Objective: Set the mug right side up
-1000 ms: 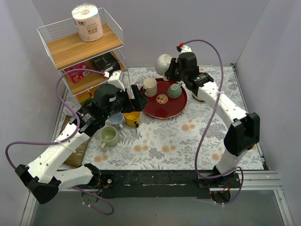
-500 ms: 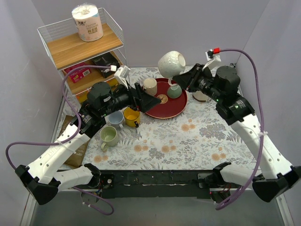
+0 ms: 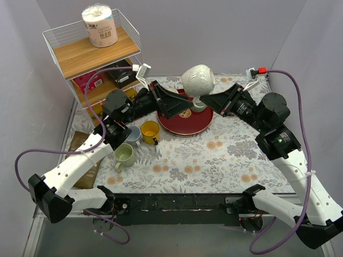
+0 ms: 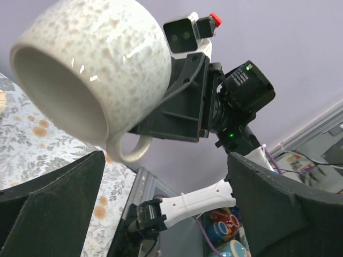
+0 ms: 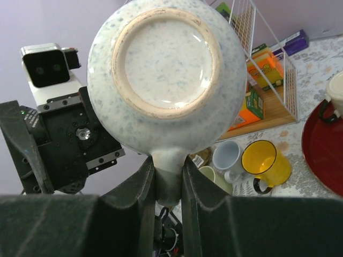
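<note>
Left gripper: jaws spread wide and holding nothing. It pointed toward 3 o'clock at the mug's mouth, near the mug and apart from it.
Mug: held aloft over the 12 o'clock rim of the red tray, clear of the table. It lay on its side with the mouth toward 9 o'clock and the base toward 3 o'clock. In the left wrist view the handle hung at 6 o'clock. The mug was judged not yet right side up.
Right gripper: jaws closed narrow, pinching the handle from both sides. The mug body stood above the fingers.
Risk, left side: the open left gripper was close to the mouth. A forward move or a swing of the mug could strike the rim.
Risk, centre: a dropped mug would land on the tray and on whatever stands there.
Risk, right side: the only grip was on the handle, with the heavy body standing off from it. Rotation could make the mug pivot or slip between the pads.
Risk, placement: releasing before the base was level and supported could tip the mug.
</note>
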`<act>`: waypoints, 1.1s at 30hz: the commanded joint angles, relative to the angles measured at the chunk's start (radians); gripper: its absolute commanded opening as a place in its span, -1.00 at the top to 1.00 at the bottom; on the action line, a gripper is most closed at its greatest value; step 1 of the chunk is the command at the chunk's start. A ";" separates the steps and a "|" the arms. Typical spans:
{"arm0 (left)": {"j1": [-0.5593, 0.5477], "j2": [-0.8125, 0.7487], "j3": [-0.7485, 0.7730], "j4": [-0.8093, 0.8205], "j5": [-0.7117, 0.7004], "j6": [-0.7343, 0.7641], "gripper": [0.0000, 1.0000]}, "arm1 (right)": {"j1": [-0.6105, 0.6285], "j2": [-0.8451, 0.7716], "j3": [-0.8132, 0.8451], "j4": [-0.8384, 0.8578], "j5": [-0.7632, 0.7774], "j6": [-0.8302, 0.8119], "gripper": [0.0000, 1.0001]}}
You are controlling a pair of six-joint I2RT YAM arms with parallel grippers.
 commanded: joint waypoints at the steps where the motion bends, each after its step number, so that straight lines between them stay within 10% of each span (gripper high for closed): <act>1: -0.006 0.057 0.020 0.149 0.011 -0.169 -0.96 | -0.003 -0.027 -0.004 0.271 -0.044 0.088 0.97; 17: -0.020 0.089 -0.015 0.194 -0.023 -0.270 -0.73 | -0.003 -0.027 -0.038 0.377 -0.046 0.116 0.97; 33: -0.040 0.147 0.005 0.238 0.009 -0.318 0.17 | -0.003 -0.010 -0.108 0.483 -0.060 0.154 0.97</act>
